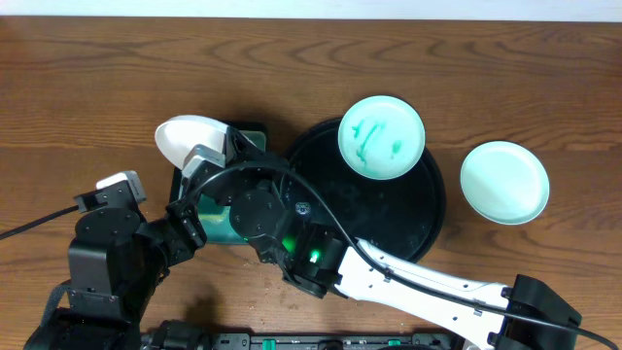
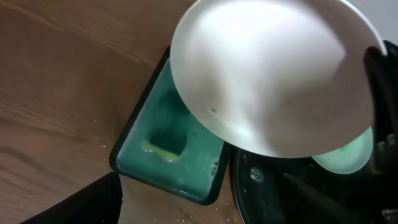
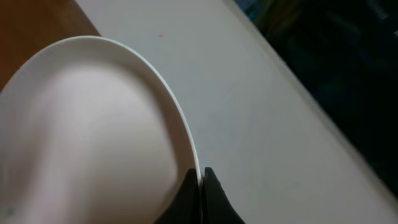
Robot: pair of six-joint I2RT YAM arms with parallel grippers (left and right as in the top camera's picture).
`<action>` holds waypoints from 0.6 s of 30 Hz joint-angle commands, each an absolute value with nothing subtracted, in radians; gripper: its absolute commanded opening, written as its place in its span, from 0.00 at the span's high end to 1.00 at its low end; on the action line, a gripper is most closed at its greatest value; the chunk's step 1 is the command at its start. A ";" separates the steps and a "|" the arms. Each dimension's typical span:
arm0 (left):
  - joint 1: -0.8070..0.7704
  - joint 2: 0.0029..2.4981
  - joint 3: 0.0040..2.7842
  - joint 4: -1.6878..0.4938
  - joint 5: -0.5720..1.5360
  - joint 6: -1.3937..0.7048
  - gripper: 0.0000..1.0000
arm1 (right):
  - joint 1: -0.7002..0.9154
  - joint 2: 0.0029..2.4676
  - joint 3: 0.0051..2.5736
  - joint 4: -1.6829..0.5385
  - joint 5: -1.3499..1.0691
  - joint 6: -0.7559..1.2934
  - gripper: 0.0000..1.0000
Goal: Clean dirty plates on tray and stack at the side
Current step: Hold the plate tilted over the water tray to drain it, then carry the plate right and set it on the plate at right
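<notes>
My right gripper (image 3: 201,180) is shut on the rim of the white plate (image 3: 93,143) and holds it tilted above the table's left side (image 1: 190,139). The plate fills the top of the left wrist view (image 2: 273,74). A mint-green plate with green smears (image 1: 381,136) rests on the far rim of the round black tray (image 1: 389,219). A clean mint-green plate (image 1: 503,182) lies on the table to the right of the tray. My left gripper (image 1: 190,222) hovers below the white plate, over the teal pad. One dark finger (image 2: 81,202) shows with nothing between the jaws.
A small rectangular black-rimmed tray with a wet teal pad (image 2: 168,149) sits just left of the round tray, under the white plate. Water droplets speckle the wood (image 2: 205,208) in front of it. The right arm (image 1: 408,282) stretches across the front of the round tray.
</notes>
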State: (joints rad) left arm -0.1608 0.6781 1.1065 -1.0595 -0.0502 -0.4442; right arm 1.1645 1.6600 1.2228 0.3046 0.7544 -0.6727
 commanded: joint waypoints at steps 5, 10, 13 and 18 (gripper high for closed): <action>-0.157 0.678 1.123 -1.062 -0.044 -0.438 0.19 | 1.163 1.645 1.232 0.317 0.823 -0.789 0.99; -0.157 0.678 1.123 -1.062 -0.044 -0.438 0.19 | 1.165 1.645 1.232 0.349 0.839 -0.802 0.99; -0.157 0.678 1.123 -1.062 -0.044 -0.438 0.20 | 1.164 1.645 1.232 0.346 0.846 -0.762 0.99; -0.157 0.678 1.123 -1.062 -0.044 -0.438 0.20 | 1.077 1.646 1.232 0.109 0.828 -0.287 0.99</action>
